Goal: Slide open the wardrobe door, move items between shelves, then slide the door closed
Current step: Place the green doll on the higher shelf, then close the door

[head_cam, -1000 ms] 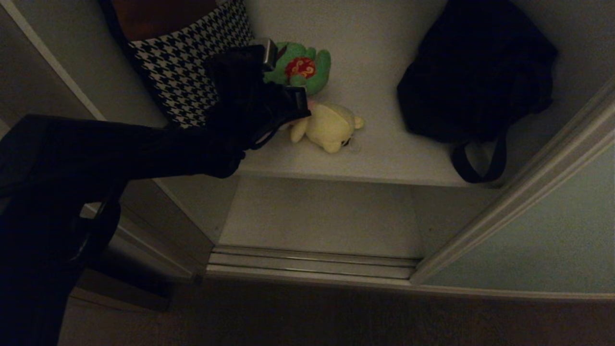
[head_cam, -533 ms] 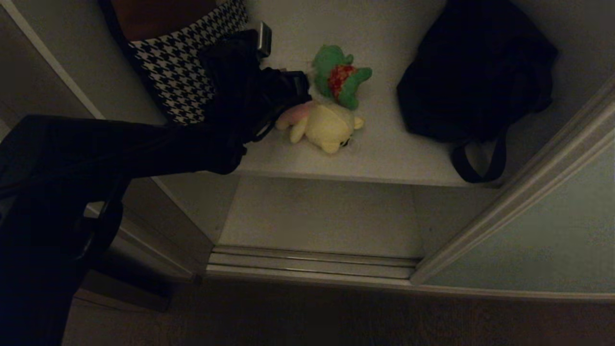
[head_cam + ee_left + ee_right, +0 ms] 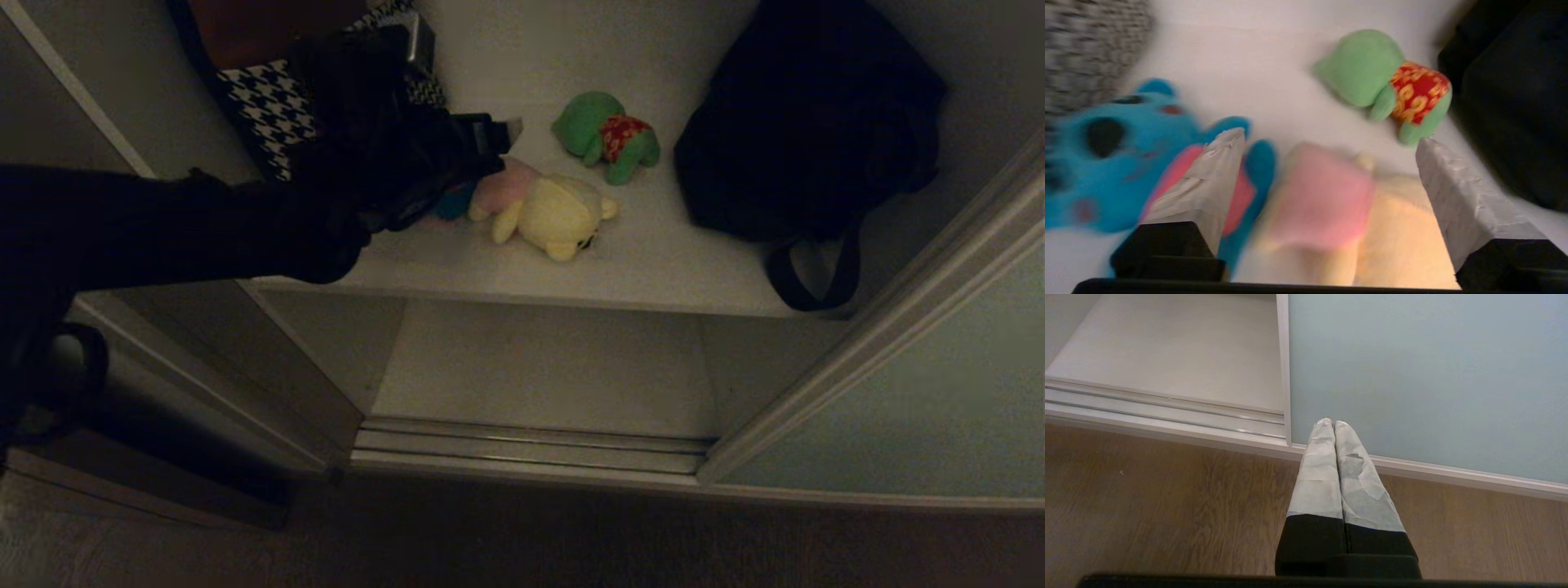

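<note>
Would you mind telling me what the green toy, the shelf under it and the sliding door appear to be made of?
The green toy looks like soft plush with a fuzzy nap and a red printed fabric patch. The shelf seems a smooth matte off-white board, probably laminate. The sliding door looks like a flat matte grey-green panel, possibly frosted glass or laminate, in a thin pale metal-looking frame.

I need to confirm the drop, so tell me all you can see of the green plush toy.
The green plush toy is soft and fuzzy, with a rounded head, stubby limbs and a red patch with yellow swirls on its body. It lies on its side on the off-white shelf, free of any grip, near but apart from the cream-yellow toy and the black bag.
</note>
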